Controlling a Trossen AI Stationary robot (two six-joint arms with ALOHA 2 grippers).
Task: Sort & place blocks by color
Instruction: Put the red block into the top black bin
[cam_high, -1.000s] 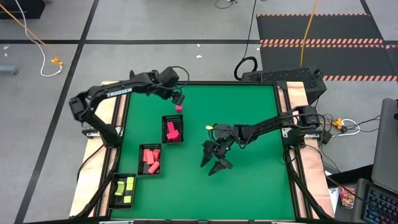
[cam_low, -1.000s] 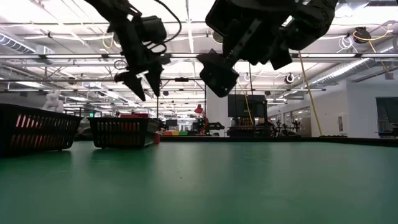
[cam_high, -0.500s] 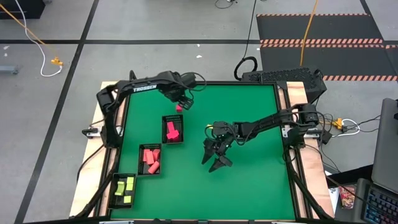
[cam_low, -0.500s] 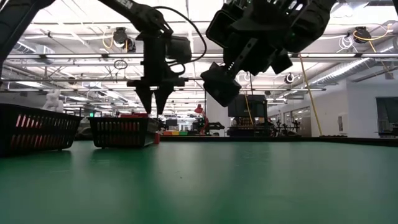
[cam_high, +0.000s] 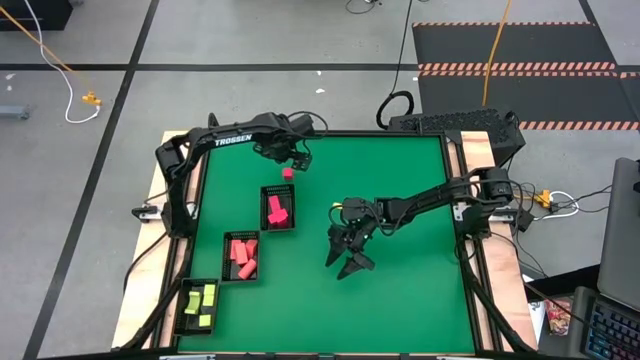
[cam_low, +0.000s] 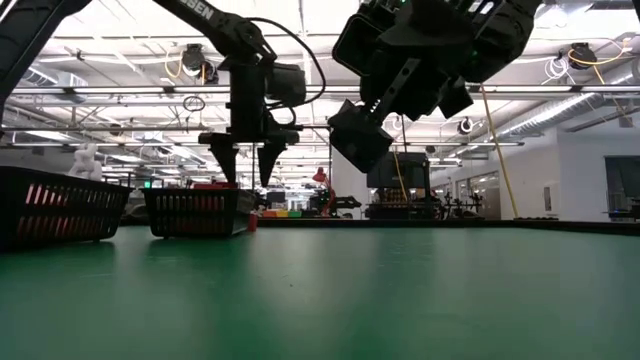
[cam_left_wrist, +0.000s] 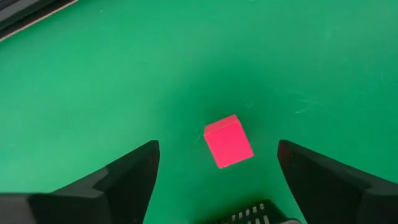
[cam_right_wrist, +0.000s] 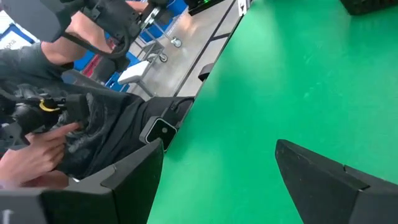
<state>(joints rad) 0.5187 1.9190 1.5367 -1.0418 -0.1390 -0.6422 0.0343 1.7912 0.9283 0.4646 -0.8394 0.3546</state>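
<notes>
A small magenta-red cube (cam_left_wrist: 228, 141) lay loose on the green table (cam_high: 400, 180), just beyond the nearest black mesh tray (cam_high: 277, 208). The left gripper (cam_high: 291, 157) was held above it, fingers spread, seemingly for grasping. The right gripper (cam_high: 347, 255) waited mid-table, fingers apart, empty.

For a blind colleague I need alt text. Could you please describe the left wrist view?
A magenta-red cube lies on the green table, centred between the two dark fingers of the open left tool, which is above it without touching. A corner of a black mesh tray shows at the edge nearest the camera.
</notes>
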